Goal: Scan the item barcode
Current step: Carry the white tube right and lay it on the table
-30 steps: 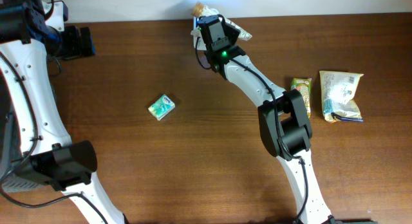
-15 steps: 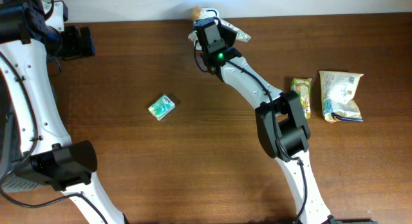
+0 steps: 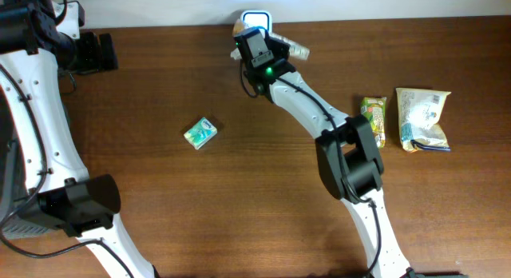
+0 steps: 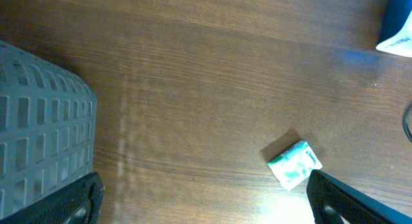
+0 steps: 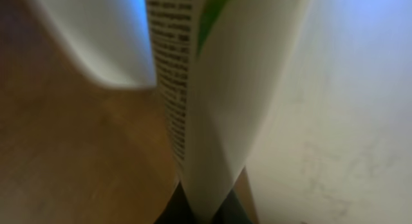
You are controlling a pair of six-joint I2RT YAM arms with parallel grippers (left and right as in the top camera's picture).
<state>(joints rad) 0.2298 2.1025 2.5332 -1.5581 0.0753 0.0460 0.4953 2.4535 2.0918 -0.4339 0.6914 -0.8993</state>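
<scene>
My right gripper (image 3: pixel 255 48) is at the table's back edge, shut on a pale snack packet (image 3: pixel 294 46) whose ends stick out on either side of it. In the right wrist view the packet (image 5: pixel 212 89) stands upright between the jaws, showing fine print and a green mark, with my gripper (image 5: pixel 203 212) pinching its lower end. A white scanner (image 3: pixel 255 21) glowing blue sits just behind the packet, and its rounded body (image 5: pixel 103 37) shows close by. No barcode is readable. My left gripper (image 3: pixel 94 52) hovers open at the far left, its fingertips (image 4: pixel 77 201) wide apart over bare wood.
A small green-and-white packet (image 3: pixel 200 133) lies left of centre on the table and also shows in the left wrist view (image 4: pixel 295 165). Two more snack packs (image 3: pixel 374 118) (image 3: pixel 423 118) lie at the right. A grey basket (image 4: pixel 38 121) stands beside the left gripper.
My right gripper has carried the packet a little toward the table's front, away from the scanner, whose blue glow now shows. The left arm has not moved.
</scene>
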